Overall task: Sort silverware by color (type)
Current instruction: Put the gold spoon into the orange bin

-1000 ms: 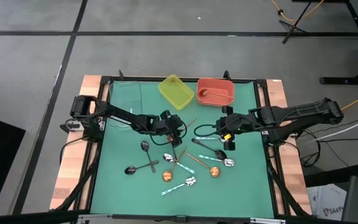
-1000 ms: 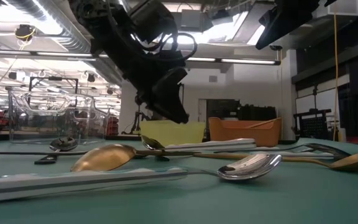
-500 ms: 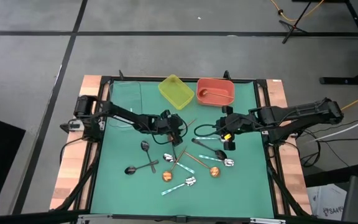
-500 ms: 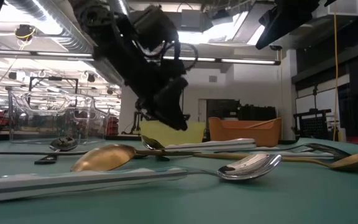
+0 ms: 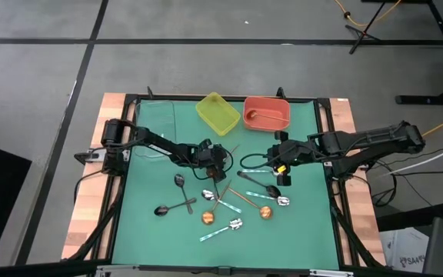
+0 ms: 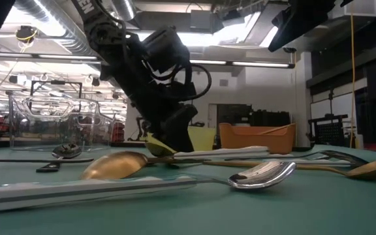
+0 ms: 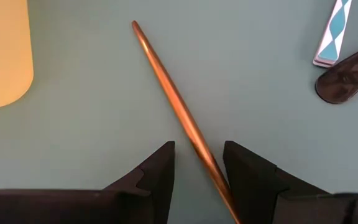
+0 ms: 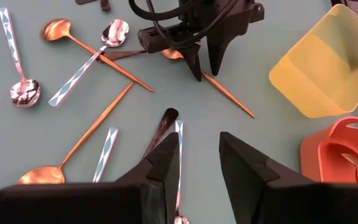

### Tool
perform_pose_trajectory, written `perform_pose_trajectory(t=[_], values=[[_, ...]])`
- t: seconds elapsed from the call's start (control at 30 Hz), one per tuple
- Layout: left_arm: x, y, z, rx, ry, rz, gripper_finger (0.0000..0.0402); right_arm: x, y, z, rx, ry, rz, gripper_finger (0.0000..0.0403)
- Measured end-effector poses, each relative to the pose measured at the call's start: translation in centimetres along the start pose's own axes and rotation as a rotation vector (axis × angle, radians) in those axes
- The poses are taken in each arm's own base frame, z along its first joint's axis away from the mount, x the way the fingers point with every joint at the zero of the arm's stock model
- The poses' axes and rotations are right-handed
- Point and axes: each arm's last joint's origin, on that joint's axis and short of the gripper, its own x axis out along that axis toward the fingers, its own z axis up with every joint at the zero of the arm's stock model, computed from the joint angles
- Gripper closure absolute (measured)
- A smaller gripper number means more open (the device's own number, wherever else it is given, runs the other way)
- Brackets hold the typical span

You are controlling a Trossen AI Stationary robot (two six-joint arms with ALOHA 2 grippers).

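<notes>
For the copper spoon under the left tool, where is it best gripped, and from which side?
Probably mid-handle, from straight above. The copper spoon lies flat on the green mat, its slim straight handle running between the fingers of the open left tool, with bare mat on both sides. The yellow bin and the teal-handled spoon sit clear of it.

We count three bins, one yellow (image 5: 219, 113), one orange and one clear, and on the mat at least three copper spoons (image 8: 55, 28), four teal-handled silver spoons (image 8: 18, 62) and three black spoons (image 5: 179, 181), overlaps hiding any more.
</notes>
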Motion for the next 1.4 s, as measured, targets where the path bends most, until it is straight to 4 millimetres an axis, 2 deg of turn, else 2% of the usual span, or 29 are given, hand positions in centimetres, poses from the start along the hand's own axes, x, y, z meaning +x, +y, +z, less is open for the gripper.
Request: perform_pose_trajectory(t=[0.2, 0.67, 0.97, 1.07, 1.23, 1.4], values=[[0.0, 0.0, -0.1, 0.002, 0.004, 0.001, 0.0278, 0.0, 0.0, 0.0, 0.000, 0.000, 0.000, 0.0299], [0.1, -0.1, 0.1, -0.006, -0.021, -0.016, 0.0378, 0.0, 0.0, 0.0, 0.000, 0.000, 0.000, 0.0299], [0.1, -0.3, 0.7, -0.020, -0.060, -0.038, 0.0385, -0.7, -0.1, -0.1, 0.003, -0.020, 0.001, 0.0299], [-0.2, -0.7, 1.9, -0.029, -0.089, -0.073, 0.0384, -1.8, -0.3, -0.2, 0.010, -0.056, 0.001, 0.0299], [-1.0, -1.6, 5.3, -0.042, -0.175, -0.147, 0.0384, -4.1, -0.8, -0.9, 0.020, -0.104, -0.001, 0.0299], [-2.3, -2.2, 9.2, 0.062, -0.298, -0.152, 0.0384, -6.2, -1.3, -1.7, 0.033, -0.152, -0.044, 0.0299]])
